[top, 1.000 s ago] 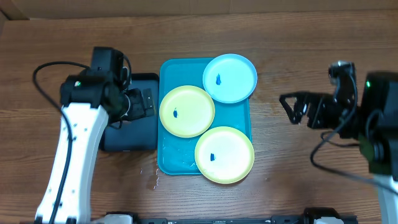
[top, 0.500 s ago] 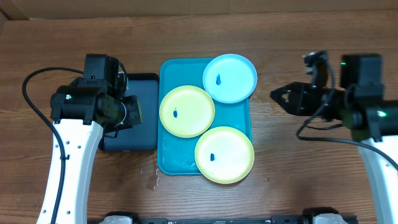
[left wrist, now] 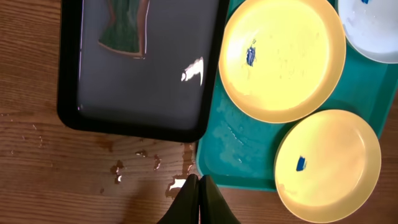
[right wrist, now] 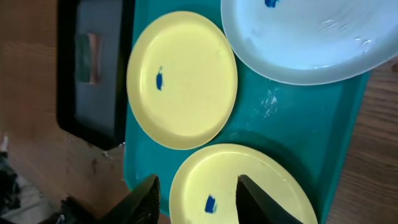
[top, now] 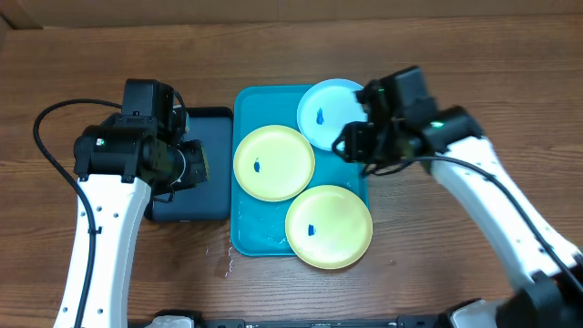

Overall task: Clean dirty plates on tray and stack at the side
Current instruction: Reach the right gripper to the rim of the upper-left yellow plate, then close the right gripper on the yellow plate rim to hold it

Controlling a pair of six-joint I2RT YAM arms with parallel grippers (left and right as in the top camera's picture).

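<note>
Overhead. The left gripper (top: 200, 167) hangs over the black tray (top: 196, 208), off the outer long side of the turquoise tray (top: 258, 230). The right gripper (top: 351, 144) sits over the turquoise tray's opposite side, at the near rim of the light blue plate (top: 330, 109). The upper yellow-green plate (top: 273, 162) lies just ahead of its jaws and the lower yellow-green plate (top: 328, 226) is off to one side. All three plates are on the tray, each with a blue smudge, and none is stacked at the side yet. I judge the right arm clearly nearer all of them.

Left wrist. The fingers are pressed together with nothing between them. They hang above wet table (left wrist: 37, 180), just off the black tray's rim. The sponge (left wrist: 124, 28) lies well ahead of the tips, near the black tray's middle. The plates sit off to the side of the jaws, across that tray's edge.

Right wrist. The jaws stand partly apart and hold nothing. The lower yellow-green plate shows directly between the two fingers, with its rim crossing the gap. The upper one is ahead and the blue one ahead and off to the side. I cannot tell the height above the plate.

Reading for the coming move: the plates are round, so there is no long axis to line up with and only the rim matters. The right jaws look best placed for the lower plate. The left jaws would need to part before taking the sponge.
</note>
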